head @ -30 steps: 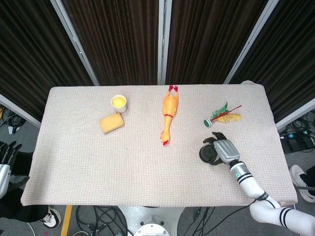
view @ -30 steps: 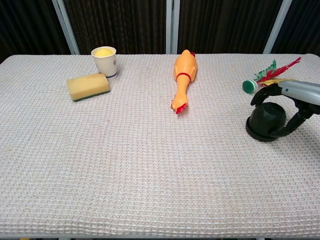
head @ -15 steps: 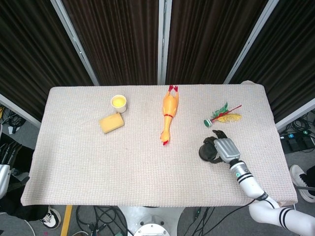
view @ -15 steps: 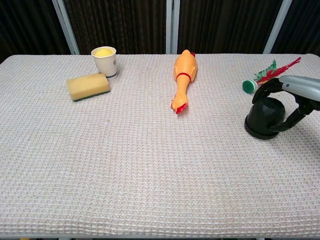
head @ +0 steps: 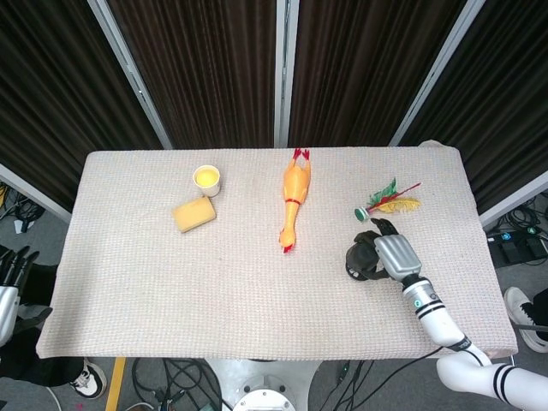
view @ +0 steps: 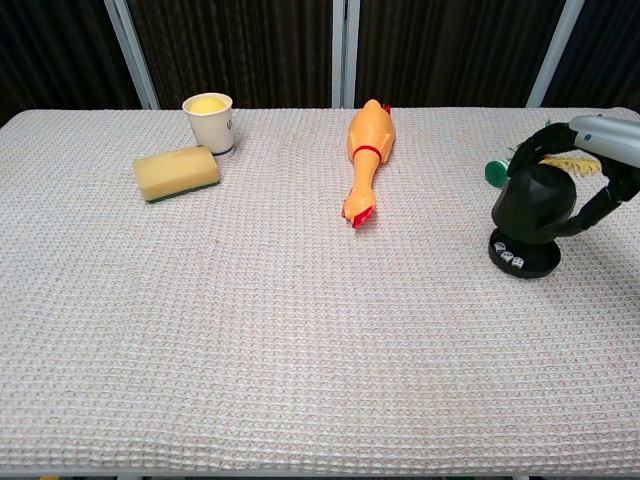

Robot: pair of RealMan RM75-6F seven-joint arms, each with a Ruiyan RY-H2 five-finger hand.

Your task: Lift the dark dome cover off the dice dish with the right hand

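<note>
Now the right hand (view: pixel 590 165) holds the cover (view: pixel 540 205) with its fingers curled around the dome, and the cover is raised off the dish (view: pixel 525 259), though it hangs directly above it with only a small gap. Half a second ago the cover sat flat on its base; now the rim is up, and small white dice (view: pixel 512 259) show on the front edge of the dish in the chest view. I judge the lift as begun but not complete: the cover should go higher and clear of the dish. All this is at the right side of the bench (view: pixel 300 330), near its right edge.

The left hand (head: pixel 10 274) is held level, higher than the bench top, beside the left edge of the bench, seen only in the head view; its fingers look spread and I see nothing in them.

Further back, a rubber chicken (view: pixel 366 155) lies in the middle, and a feathered shuttlecock (head: pixel 387 202) lies just behind the right hand. On the far left are a yellow sponge (view: pixel 176 172) and, beside it, a white cup (view: pixel 208 120). The cup bears a dark mark on its side, too small to read. No other writing or brand is visible.
</note>
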